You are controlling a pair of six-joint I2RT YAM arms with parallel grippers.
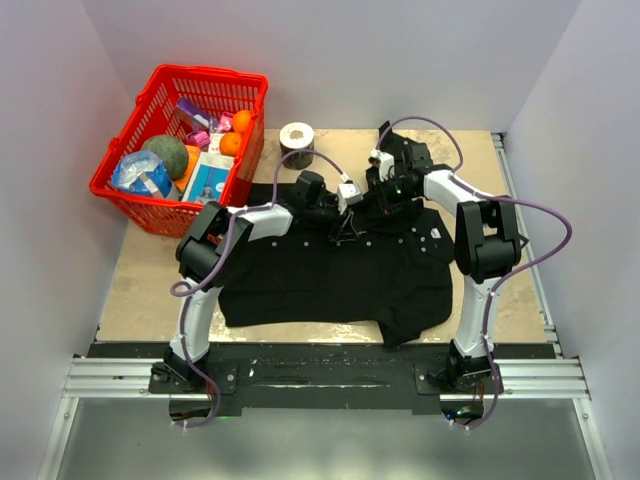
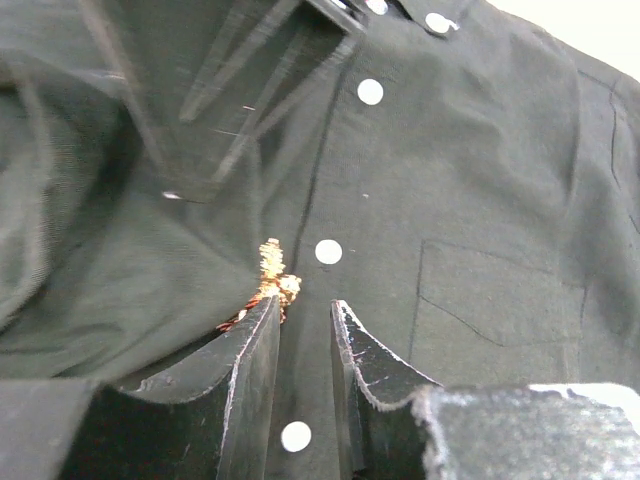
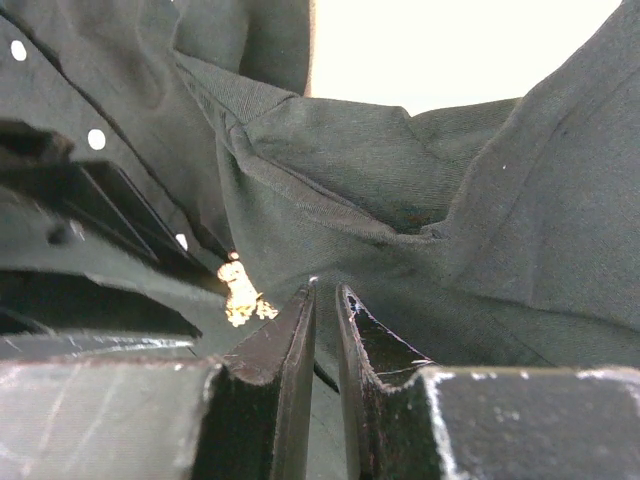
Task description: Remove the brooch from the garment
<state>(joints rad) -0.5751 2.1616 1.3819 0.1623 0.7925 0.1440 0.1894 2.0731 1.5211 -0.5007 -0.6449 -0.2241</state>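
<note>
- Garment: black shirt lying spread across the middle of the table, with both arms reaching over its far half.
- Brooch: pinned to the shirt front just beside the button row, at 12 o'clock from the middle button. It shows gold and beaded in both wrist views.
- Left gripper: fingers set slightly apart, with bare cloth showing in the slot. The brooch sits at 11 o'clock from the tips and appears to touch the outer edge of one finger, not between them.
- Right gripper: fingers almost pressed together with a sliver of gap left, low against a raised fold of cloth. The brooch is at 9 o'clock from the tips. Whether cloth is caught between them cannot be told.
- Chest pocket: at 6 o'clock from the button row.
- Red basket: filled with goods, at the table's 10 o'clock corner.
- Tape roll: at the table's 12 o'clock edge.
</note>
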